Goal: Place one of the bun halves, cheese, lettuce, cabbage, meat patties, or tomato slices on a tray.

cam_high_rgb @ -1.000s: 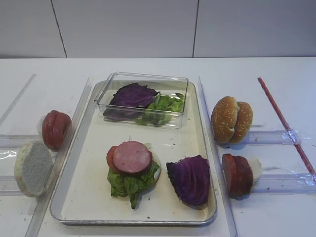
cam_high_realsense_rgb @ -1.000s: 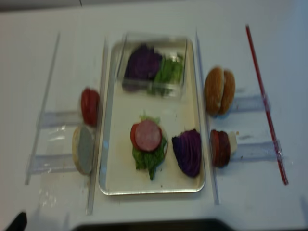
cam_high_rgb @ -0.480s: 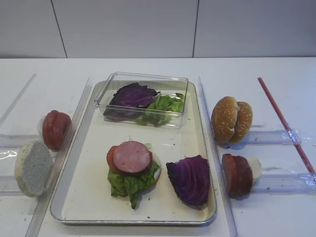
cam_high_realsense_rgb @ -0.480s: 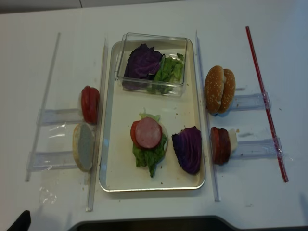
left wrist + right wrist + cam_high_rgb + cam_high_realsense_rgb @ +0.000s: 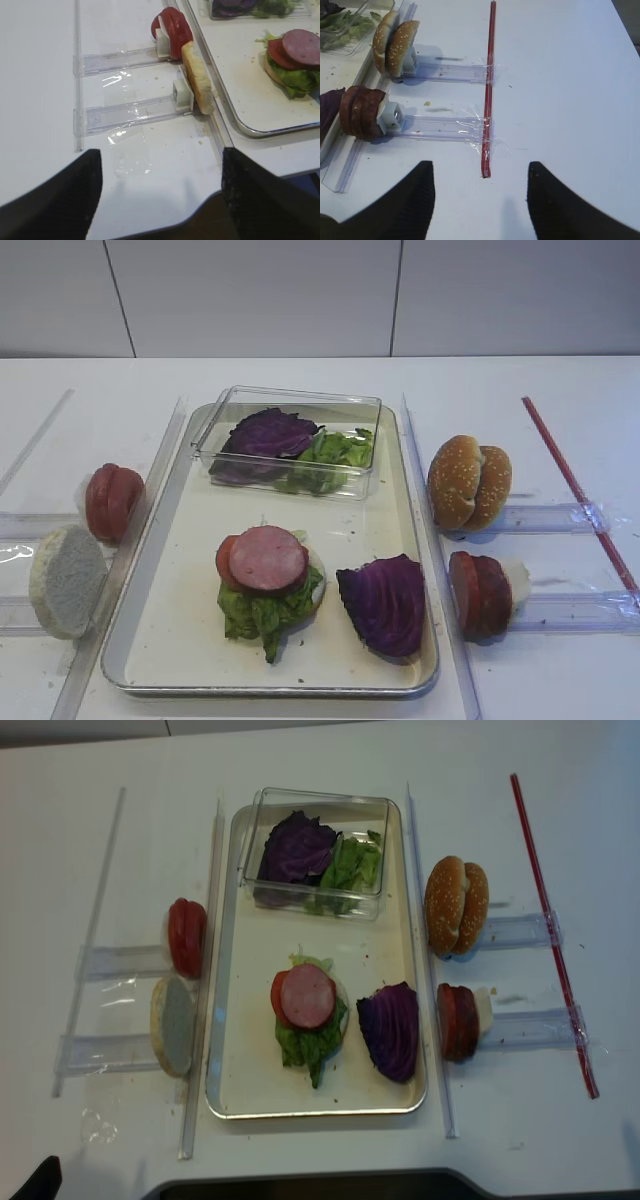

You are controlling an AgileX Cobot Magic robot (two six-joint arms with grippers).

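The tray [image 5: 196, 540] lies mid-table. On it is a stack: a pink meat patty [image 5: 267, 558] on a tomato slice, lettuce [image 5: 262, 612] and a bun half. A purple cabbage leaf [image 5: 385, 602] lies on the tray to the stack's right. Left of the tray stand tomato slices [image 5: 110, 500] and a bun half [image 5: 66, 580] in clear holders. To the right stand two bun halves [image 5: 468, 482]. My left gripper [image 5: 161, 152] hovers open and empty near the table's front edge, short of the bun half [image 5: 197, 77]. My right gripper [image 5: 481, 165] is open and empty over bare table.
A clear plastic box [image 5: 290, 440] with cabbage and lettuce sits at the tray's far end. Dark red round slices [image 5: 480, 592] stand in a holder right of the tray. Clear rails flank the tray, and a red strip [image 5: 489, 100] is taped to the table on the right.
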